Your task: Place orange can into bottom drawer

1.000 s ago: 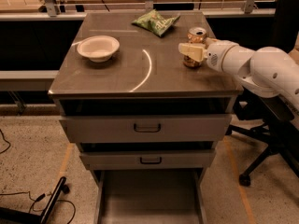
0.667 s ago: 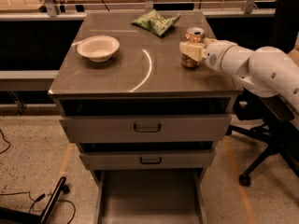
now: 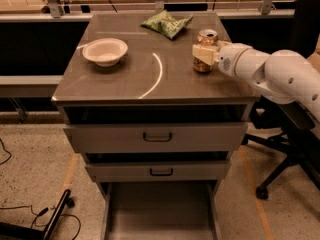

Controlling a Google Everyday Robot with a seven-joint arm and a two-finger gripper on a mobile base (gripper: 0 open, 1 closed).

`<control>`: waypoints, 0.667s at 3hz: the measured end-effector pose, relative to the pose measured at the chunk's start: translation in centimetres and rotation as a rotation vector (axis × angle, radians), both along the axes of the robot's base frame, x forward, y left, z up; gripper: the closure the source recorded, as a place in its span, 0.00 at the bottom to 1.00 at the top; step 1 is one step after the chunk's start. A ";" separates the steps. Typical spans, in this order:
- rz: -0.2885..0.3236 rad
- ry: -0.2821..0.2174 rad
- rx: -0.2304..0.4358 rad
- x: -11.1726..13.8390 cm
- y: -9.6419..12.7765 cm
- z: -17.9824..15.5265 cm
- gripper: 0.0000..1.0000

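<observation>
The orange can (image 3: pixel 207 36) stands upright on the right side of the grey cabinet top (image 3: pixel 150 79). My gripper (image 3: pixel 202 54) reaches in from the right on a white arm, and its pale fingers wrap the can's middle, shut on it. The can's base rests on the top. The bottom drawer (image 3: pixel 160 214) is pulled open below the two shut drawer fronts, and its flat floor is bare.
A white bowl (image 3: pixel 105 50) sits at the left of the top and a green snack bag (image 3: pixel 166 23) at the back. An office chair (image 3: pixel 285 154) stands to the right of the cabinet. Black cables and a bar (image 3: pixel 50 219) lie on the floor at left.
The gripper and the can have shifted very slightly left; otherwise nothing has visibly changed.
</observation>
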State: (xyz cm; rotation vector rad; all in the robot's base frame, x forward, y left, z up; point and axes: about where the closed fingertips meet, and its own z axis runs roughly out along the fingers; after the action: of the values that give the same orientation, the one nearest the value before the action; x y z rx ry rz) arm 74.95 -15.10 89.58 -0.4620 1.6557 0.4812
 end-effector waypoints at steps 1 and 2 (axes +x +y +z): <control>0.003 0.001 -0.001 0.1 0.4 0.1 1.00; 0.023 -0.012 -0.029 -1.5 0.6 2.6 1.00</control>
State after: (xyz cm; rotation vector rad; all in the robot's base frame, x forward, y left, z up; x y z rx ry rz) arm 73.42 -14.48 92.13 -0.5048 1.6495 0.4708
